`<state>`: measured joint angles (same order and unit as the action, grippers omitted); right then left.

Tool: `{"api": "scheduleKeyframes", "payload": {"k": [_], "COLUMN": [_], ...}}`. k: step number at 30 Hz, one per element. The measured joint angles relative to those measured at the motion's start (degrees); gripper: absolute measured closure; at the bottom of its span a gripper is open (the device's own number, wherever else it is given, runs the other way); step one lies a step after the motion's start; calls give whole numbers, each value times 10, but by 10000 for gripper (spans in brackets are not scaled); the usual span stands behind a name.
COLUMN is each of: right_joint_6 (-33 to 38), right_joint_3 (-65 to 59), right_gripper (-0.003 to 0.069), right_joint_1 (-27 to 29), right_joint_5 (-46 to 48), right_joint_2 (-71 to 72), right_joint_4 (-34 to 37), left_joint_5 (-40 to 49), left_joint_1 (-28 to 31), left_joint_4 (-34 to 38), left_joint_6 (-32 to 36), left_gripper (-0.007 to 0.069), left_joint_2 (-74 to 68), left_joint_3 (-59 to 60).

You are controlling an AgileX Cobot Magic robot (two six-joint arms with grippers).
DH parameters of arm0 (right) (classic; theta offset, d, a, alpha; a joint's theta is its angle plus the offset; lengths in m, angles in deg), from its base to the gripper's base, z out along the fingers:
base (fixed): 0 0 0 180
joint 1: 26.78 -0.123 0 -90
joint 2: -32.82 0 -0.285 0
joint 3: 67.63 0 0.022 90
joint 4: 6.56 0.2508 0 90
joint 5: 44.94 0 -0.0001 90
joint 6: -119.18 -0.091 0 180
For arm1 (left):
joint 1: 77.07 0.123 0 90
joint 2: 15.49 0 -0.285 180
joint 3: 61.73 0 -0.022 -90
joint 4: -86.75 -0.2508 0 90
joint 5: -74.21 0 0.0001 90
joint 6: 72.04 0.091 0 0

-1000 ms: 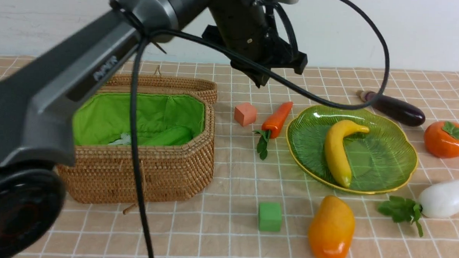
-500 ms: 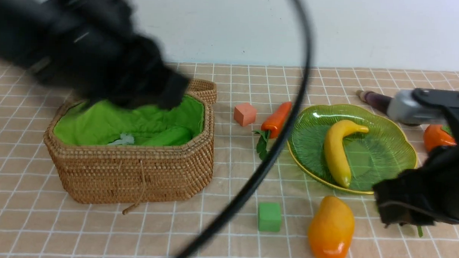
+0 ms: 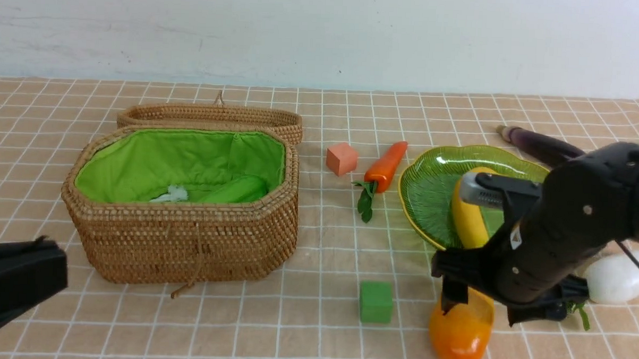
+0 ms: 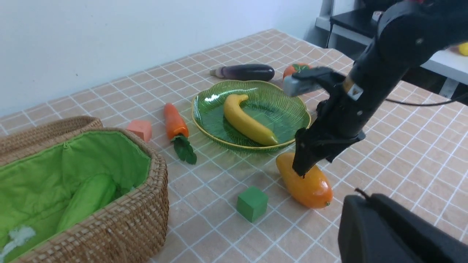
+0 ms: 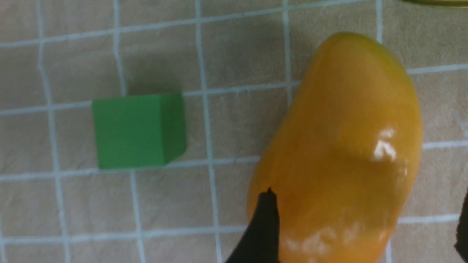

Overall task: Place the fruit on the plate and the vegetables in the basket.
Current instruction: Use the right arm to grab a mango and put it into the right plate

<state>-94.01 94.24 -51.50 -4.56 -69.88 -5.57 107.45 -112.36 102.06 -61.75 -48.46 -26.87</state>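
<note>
The orange-yellow mango [image 3: 460, 338] lies on the cloth in front of the plate [image 3: 431, 183]. My right gripper [image 3: 493, 308] is open just above it, one finger on each side of its rear end [image 5: 365, 226]. The yellow banana [image 3: 467, 222] lies on the green plate. The persimmon [image 4: 297, 68] shows only in the left wrist view, behind the right arm. The cucumber [image 3: 234, 190] lies in the open basket [image 3: 189, 244]. The carrot [image 3: 386, 163], eggplant [image 3: 544, 146] and radish [image 3: 621, 278] lie on the cloth. My left gripper [image 3: 18, 280] is at the near left; its jaws are not readable.
A green cube [image 3: 376, 302] sits left of the mango. An orange-pink cube [image 3: 341, 158] sits beside the carrot. The basket lid [image 3: 210, 114] lies open behind the basket. The right arm covers part of the plate's right side.
My left arm has pulled back from above the table's middle to the near left. My right arm has come in from the right and now straddles the mango.
</note>
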Motion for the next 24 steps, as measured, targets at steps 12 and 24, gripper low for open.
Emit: {"api": "scheduleKeyframes", "payload": {"k": [12, 24], "right_joint_6": [47, 77], "right_joint_3": [8, 83], "right_gripper": [90, 90], "right_joint_1": [29, 104], "right_joint_5": [-27, 64], "right_joint_2": [-86, 71], "right_joint_4": [43, -17], "left_joint_5": [69, 36], "left_joint_1": [0, 0], "left_joint_4": [26, 55], "left_joint_6": [0, 1], "left_gripper": [638, 638], "left_joint_2": [14, 0], "left_joint_3": [2, 2]}}
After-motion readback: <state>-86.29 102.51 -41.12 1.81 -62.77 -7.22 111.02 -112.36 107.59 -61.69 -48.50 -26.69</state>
